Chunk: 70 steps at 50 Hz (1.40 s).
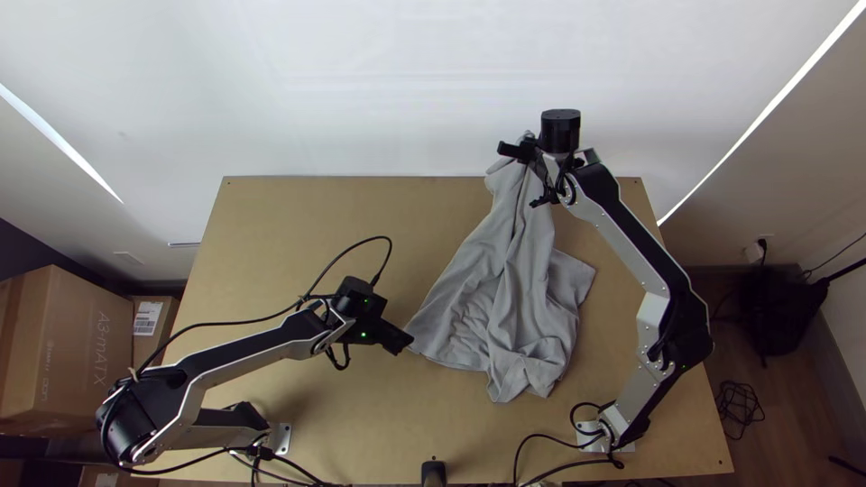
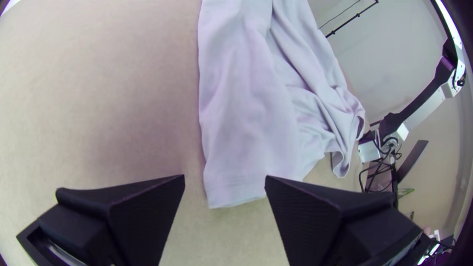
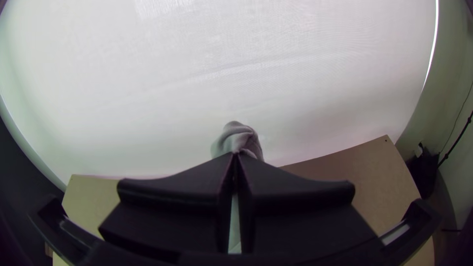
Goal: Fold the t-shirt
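We have our left gripper with jaws apart, a loose corner of the t-shirt in line with their gap; rightward of them the t-shirt lies rumpled on the desk, its long axis rising away to our right gripper, jaws clamped on its far end. We judge the left gripper nearer that corner

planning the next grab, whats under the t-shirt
Under the t-shirt is the wooden table, its bare top showing around the rumpled lower part; whatever lies directly beneath the cloth is covered and can't be seen.
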Each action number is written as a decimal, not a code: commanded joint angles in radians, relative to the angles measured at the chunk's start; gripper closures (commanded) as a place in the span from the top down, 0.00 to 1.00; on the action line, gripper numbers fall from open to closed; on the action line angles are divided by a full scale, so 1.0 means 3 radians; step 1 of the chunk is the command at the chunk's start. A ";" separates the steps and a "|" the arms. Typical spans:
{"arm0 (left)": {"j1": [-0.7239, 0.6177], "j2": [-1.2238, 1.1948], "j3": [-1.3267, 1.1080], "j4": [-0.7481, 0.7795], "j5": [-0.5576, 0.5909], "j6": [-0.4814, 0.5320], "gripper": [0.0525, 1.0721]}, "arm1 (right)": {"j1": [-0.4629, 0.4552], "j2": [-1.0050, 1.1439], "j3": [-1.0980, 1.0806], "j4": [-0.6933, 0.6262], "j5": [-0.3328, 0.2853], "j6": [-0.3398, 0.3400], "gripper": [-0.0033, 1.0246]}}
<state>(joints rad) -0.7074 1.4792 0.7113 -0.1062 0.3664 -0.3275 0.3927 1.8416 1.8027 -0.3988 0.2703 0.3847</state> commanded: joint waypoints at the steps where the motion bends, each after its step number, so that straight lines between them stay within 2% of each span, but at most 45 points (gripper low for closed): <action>1: -0.0091 0.0096 0.0089 0.0083 0.0016 -0.0130 0.61 | 0.0025 -0.0141 -0.0057 0.0061 0.0035 -0.0025 0.03; 11: -0.0229 0.0178 0.0083 0.0191 0.0016 -0.0253 0.19 | -0.0041 -0.0182 -0.0047 0.0082 0.0035 -0.0030 0.03; 14: -0.0224 0.0167 0.0073 0.0206 0.0011 -0.0258 0.02 | -0.0087 -0.0207 -0.0052 0.0087 0.0035 -0.0030 0.03; 23: 0.0108 0.0060 0.0083 0.0191 -0.0010 -0.0228 0.02 | -0.0225 -0.0320 -0.0154 0.0092 0.0035 -0.0030 0.03; 32: 0.0840 -0.0231 0.0257 -0.0029 -0.0035 -0.0084 0.02 | -0.0440 -0.0499 -0.0348 0.0102 0.0025 -0.0019 0.03; 40: 0.1407 -0.0410 0.0518 -0.0254 -0.0040 0.0049 0.02 | -0.0726 -0.0596 -0.0430 0.0066 -0.0073 -0.0004 0.03; 46: 0.1770 -0.0497 0.0764 -0.0346 -0.0076 0.0258 0.02 | -0.0905 -0.0657 -0.0420 0.0036 -0.0098 -0.0025 0.02; 53: 0.2164 -0.0548 0.1081 -0.0346 -0.0112 0.0417 0.02 | -0.1079 -0.0729 -0.0389 -0.0005 -0.0103 -0.0142 0.02; 63: 0.2614 -0.0671 0.1577 -0.0270 -0.0194 0.0309 0.02 | -0.1171 -0.0892 -0.0262 0.0005 -0.0103 -0.0526 0.02; 70: 0.2829 -0.0789 0.2047 -0.0234 -0.0245 0.0233 0.02 | -0.1161 -0.1015 0.0025 0.0128 -0.0108 -0.0653 0.02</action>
<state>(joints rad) 0.0662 1.2961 1.2224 -0.1928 0.3561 -0.2352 0.0875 1.6108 1.7123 -0.4107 0.1707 0.2367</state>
